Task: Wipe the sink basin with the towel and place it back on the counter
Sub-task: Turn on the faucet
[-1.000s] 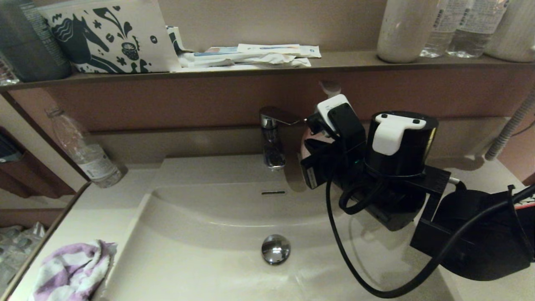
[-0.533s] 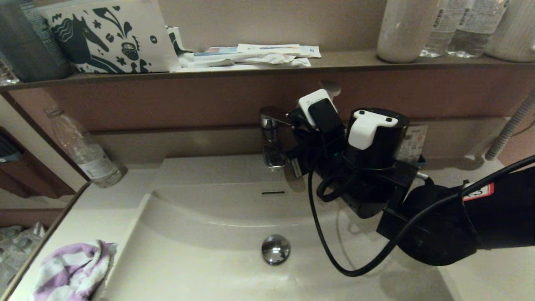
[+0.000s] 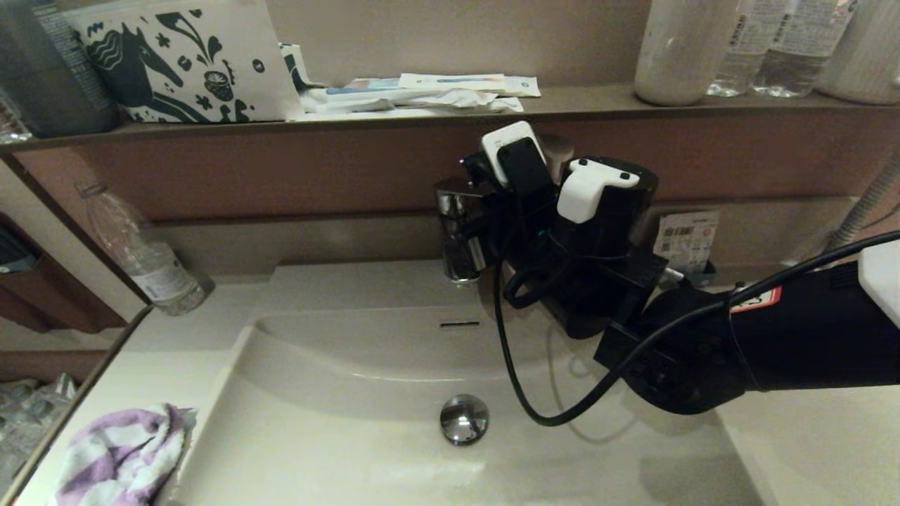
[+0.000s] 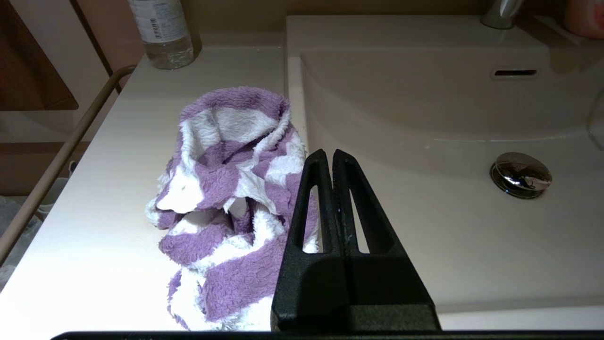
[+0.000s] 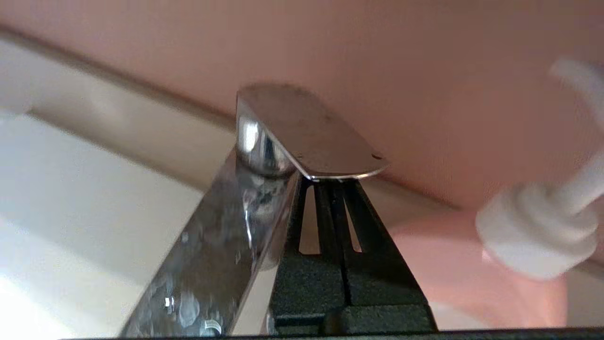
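The purple and white striped towel point(image 3: 119, 453) point(image 4: 226, 203) lies crumpled on the off-white counter point(image 3: 140, 365) point(image 4: 85, 212), just left of the sink basin point(image 3: 337, 393) point(image 4: 448, 118). My left gripper point(image 4: 331, 156) hovers shut and empty over the basin's left rim, right beside the towel; the head view does not show it. My right gripper point(image 3: 481, 200) point(image 5: 330, 182) is shut, its tips directly under the end of the chrome faucet lever point(image 5: 306, 132), holding nothing. The drain plug point(image 3: 464, 419) point(image 4: 520, 174) and overflow slot point(image 3: 459, 324) are uncovered.
The faucet point(image 3: 457, 242) stands at the basin's back. A clear bottle point(image 3: 144, 253) point(image 4: 163, 33) stands on the counter's back left. A pink pump dispenser point(image 5: 538, 236) is right of the faucet. The brown shelf point(image 3: 590, 102) carries a horse-print pouch point(image 3: 183, 60), sachets and bottles.
My right arm has shifted slightly left from just right of the faucet, bringing its shut gripper under the faucet lever. The towel has stayed put.
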Controlling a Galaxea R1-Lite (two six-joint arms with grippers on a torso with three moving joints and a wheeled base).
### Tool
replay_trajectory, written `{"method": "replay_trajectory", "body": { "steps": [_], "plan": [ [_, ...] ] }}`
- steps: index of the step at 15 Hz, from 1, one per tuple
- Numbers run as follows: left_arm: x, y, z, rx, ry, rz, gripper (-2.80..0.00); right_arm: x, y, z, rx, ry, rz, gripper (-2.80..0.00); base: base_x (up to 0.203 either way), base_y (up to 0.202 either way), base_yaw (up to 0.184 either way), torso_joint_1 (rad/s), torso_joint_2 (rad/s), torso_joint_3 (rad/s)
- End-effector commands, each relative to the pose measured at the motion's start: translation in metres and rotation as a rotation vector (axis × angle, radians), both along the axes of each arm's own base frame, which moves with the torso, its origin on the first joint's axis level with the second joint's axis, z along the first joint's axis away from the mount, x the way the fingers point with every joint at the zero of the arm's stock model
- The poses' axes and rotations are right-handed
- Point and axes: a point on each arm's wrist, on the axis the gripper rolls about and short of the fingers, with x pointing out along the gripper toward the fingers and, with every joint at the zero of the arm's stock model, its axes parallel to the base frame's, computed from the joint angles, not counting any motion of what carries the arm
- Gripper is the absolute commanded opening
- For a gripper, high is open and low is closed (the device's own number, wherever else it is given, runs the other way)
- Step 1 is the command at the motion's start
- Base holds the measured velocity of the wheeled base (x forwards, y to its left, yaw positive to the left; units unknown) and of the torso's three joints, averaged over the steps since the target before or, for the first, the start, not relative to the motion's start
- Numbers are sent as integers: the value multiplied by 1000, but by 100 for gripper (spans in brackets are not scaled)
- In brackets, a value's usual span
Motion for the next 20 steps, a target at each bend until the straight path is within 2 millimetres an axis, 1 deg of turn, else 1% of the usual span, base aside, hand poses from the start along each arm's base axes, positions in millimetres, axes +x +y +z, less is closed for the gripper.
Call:
{"method": "replay_trajectory", "body": {
  "steps": [1, 6, 9, 13, 16, 17, 20],
  "plan": [
    [0, 0, 0, -1, 1, 0, -280, 2, 2, 0, 7, -7, -5, -280, 0, 0, 0, 0, 0, 0],
    [0, 0, 0, -1, 1, 0, -280, 1, 1, 2, 10, -9, -6, -280, 0, 0, 0, 0, 0, 0],
    [0, 0, 0, -1, 1, 0, -280, -6, -2, -5, -9, 20, -19, -280, 0, 0, 0, 0, 0, 0],
    [0, 0, 0, -1, 1, 0, -280, -22, -13, -15, -49, 63, -16, -280, 0, 0, 0, 0, 0, 0],
    [0, 0, 0, -1, 1, 0, -280, -33, -17, -5, -31, 47, -6, -280, 0, 0, 0, 0, 0, 0],
    [0, 0, 0, -1, 1, 0, -280, -42, -13, 1, -19, 37, 16, -280, 0, 0, 0, 0, 0, 0],
    [0, 0, 0, -1, 1, 0, -280, -45, -6, 12, 7, 12, 32, -280, 0, 0, 0, 0, 0, 0]
  ]
}}
